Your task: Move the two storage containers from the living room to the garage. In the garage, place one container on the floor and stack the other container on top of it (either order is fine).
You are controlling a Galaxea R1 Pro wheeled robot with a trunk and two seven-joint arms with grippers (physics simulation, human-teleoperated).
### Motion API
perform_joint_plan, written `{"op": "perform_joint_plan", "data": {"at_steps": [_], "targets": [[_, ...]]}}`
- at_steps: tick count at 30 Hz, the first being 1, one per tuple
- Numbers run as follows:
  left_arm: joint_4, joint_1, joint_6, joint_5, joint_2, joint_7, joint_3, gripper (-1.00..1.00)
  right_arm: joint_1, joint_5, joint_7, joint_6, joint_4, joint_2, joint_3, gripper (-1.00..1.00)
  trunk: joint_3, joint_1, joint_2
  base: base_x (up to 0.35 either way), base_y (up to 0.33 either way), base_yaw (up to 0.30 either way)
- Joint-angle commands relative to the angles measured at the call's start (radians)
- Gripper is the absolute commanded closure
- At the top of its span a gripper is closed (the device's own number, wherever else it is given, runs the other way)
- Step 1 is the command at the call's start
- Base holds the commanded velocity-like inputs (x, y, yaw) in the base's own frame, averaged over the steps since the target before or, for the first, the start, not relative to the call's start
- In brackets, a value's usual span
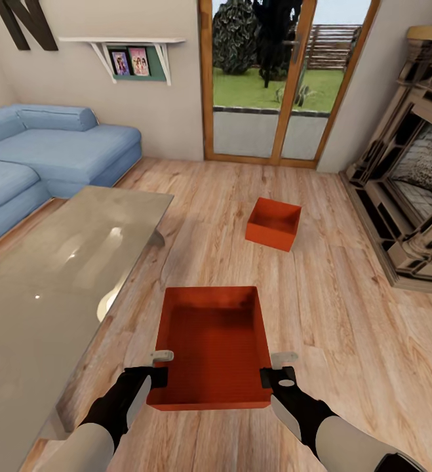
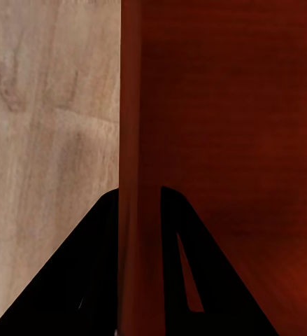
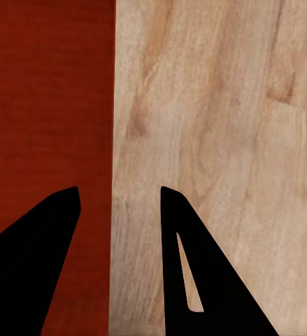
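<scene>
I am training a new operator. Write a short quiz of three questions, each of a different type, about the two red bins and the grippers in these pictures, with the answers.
1. True or false: the near container rests on the glass coffee table.
2. Multiple choice: the far container lies on the wood floor nearest to A) the blue sofa, B) the garden doors, C) the wall shelf.
3. Fill in: in its wrist view, the left gripper has one finger on each side of the container's ____.

Key
1. False; both grippers, left and right, are at its sides, over the floor.
2. B
3. wall
</scene>
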Motion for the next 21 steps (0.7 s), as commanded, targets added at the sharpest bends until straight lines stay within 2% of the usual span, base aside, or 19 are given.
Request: {"op": "perform_joint_plan", "data": {"at_steps": [1,21], "targets": [[0.0,0.0,0.006,0.001,0.001,0.01,0.001,1.0,-0.001,0.008,-0.006,0.004,-0.02,-0.001,-0.007,1.0,0.002,-0.004,0.007,0.0,0.0,0.0],[0.0,0.0,0.006,0.001,0.001,0.01,0.001,1.0,-0.001,0.008,-0.005,0.005,-0.02,-0.001,-0.007,1.0,0.065,-0.081,0.147,0.0,0.0,0.0]]}}
